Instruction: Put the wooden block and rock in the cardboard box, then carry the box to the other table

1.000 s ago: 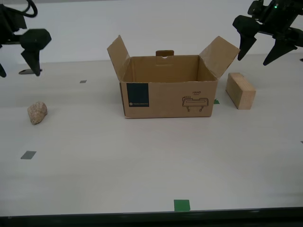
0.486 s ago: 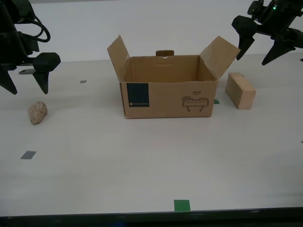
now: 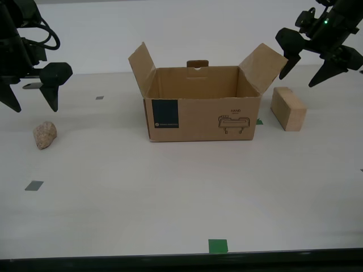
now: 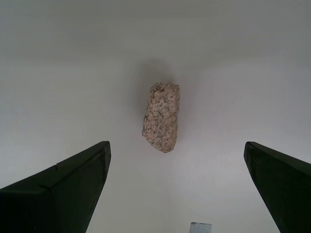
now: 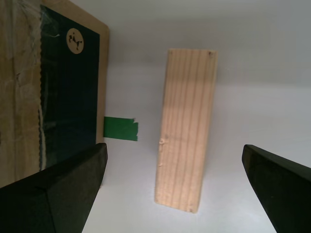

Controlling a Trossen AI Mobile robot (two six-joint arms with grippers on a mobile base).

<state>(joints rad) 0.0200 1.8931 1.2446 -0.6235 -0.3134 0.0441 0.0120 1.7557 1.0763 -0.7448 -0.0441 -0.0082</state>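
The cardboard box (image 3: 201, 110) stands open at mid-table, flaps up, its teal label (image 5: 68, 92) facing the front. On the exterior view's right of it lies the wooden block (image 3: 288, 109), also seen below my first gripper (image 5: 173, 145) as a long pale block (image 5: 187, 131). My first gripper (image 3: 299, 76) hovers open above and behind it. The rock (image 3: 45, 135) lies at the exterior view's left. My second gripper (image 3: 34, 106) hangs open just above it, with the rock (image 4: 162, 116) between and beyond its fingers (image 4: 73, 184).
Green tape marks sit by the box's corner (image 5: 120, 128) and near the table's front edge (image 3: 218, 245). Grey tape squares (image 3: 34, 185) dot the off-white table (image 3: 170, 187). The dark front edge runs along the exterior view's bottom.
My second gripper swung in and down over the rock a second ago, then held still. My first gripper has tilted and dipped slightly toward the wooden block.
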